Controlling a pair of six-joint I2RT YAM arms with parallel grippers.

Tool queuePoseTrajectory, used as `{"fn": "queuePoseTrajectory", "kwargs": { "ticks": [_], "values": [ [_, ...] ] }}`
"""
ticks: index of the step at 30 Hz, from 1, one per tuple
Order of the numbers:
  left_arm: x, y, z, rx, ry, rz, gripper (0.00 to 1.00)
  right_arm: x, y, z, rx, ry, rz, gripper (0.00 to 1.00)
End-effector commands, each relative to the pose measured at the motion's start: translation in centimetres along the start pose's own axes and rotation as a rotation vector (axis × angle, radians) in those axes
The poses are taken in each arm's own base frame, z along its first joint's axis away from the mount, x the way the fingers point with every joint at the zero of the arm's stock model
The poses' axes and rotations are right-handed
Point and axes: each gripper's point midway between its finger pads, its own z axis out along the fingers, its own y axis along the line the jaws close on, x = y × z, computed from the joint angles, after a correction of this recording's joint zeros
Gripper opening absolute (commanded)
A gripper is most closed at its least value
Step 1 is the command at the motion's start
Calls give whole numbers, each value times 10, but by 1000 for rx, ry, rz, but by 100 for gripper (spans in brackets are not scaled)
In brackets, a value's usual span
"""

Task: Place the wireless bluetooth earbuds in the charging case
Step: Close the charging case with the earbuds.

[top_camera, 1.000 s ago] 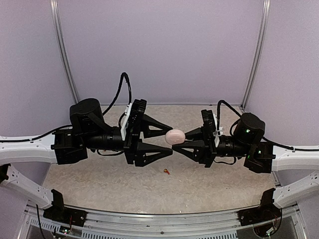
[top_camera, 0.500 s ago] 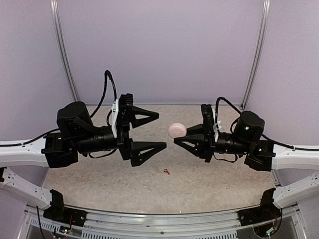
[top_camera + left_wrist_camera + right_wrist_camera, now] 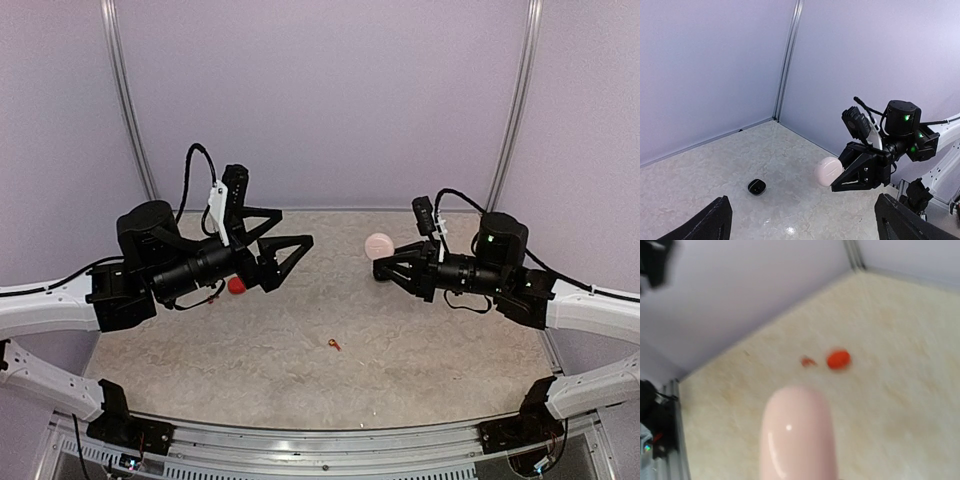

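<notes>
My right gripper (image 3: 384, 258) is shut on a pale pink charging case (image 3: 379, 245) and holds it closed, above the table. The case also shows in the left wrist view (image 3: 828, 171) and fills the bottom of the right wrist view (image 3: 797, 435); my own right fingers do not show there. My left gripper (image 3: 297, 230) is open and empty, well to the left of the case. A tiny red-orange earbud (image 3: 333, 344) lies on the table at front centre, and another shows in the right wrist view (image 3: 807, 361).
A round red case (image 3: 237, 286) lies on the table under my left arm, and shows in the right wrist view (image 3: 838, 359). A round black case (image 3: 756, 187) lies on the table right of centre. Lilac walls enclose the table.
My left gripper has drawn back to the left and away from the pink case, uncovering the red case. My right gripper has moved right and back with the pink case.
</notes>
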Motion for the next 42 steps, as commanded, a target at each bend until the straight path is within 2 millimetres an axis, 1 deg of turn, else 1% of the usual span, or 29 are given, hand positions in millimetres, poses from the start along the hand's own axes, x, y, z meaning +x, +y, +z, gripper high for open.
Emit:
{"fn": "queuePoseTrajectory", "kwargs": {
  "ticks": [1, 3, 6, 10, 12, 13, 15, 17, 19, 22, 24, 28, 30, 31, 33, 34, 36, 38, 40, 42],
  "values": [
    [-17, 24, -1, -105, -10, -131, 99, 58, -44, -1, 67, 162, 189, 0],
    [-22, 33, 2, -134, 2, -189, 99, 73, -59, -1, 86, 196, 241, 0],
    [-36, 40, 6, -163, 8, -232, 99, 93, -78, 2, 110, 250, 299, 0],
    [-63, 48, 4, -160, -42, -306, 99, 118, -99, 11, 133, 316, 358, 0],
    [-79, 47, 2, -133, -64, -337, 99, 128, -108, 16, 141, 343, 380, 0],
    [-86, 45, 1, -120, -75, -349, 99, 137, -113, 20, 147, 368, 401, 0],
    [-102, 40, -2, -95, -101, -373, 99, 147, -123, 26, 158, 397, 427, 0],
    [-115, 35, -6, -64, -121, -401, 99, 152, -132, 32, 164, 417, 444, 0],
    [-124, 33, -9, -33, -132, -442, 99, 158, -140, 37, 177, 434, 467, 0],
    [-133, 37, -15, -3, -139, -467, 99, 162, -152, 40, 206, 444, 487, 1],
    [-134, 40, -17, 13, -132, -481, 99, 164, -160, 39, 232, 444, 502, 3],
    [-131, 36, -17, 60, -99, -484, 99, 175, -172, 38, 248, 445, 562, 5],
    [-129, 41, -18, 50, -85, -483, 99, 179, -174, 40, 245, 447, 586, 8],
    [-128, 48, -18, 34, -84, -487, 99, 181, -176, 41, 252, 449, 594, 10],
    [-122, 62, -18, 21, -68, -524, 99, 185, -181, 40, 280, 457, 602, 17],
    [-111, 72, -17, -2, -35, -555, 99, 187, -182, 39, 293, 460, 607, 19],
    [-96, 94, -19, -69, -9, -590, 99, 188, -184, 37, 313, 456, 612, 25],
    [-79, 117, -23, -149, 20, -615, 99, 185, -185, 36, 326, 445, 612, 31],
    [-58, 144, -30, -250, 48, -638, 99, 182, -188, 34, 347, 443, 605, 40],
    [-38, 166, -40, -336, 71, -633, 99, 179, -191, 32, 362, 439, 601, 49]
  ]
}}
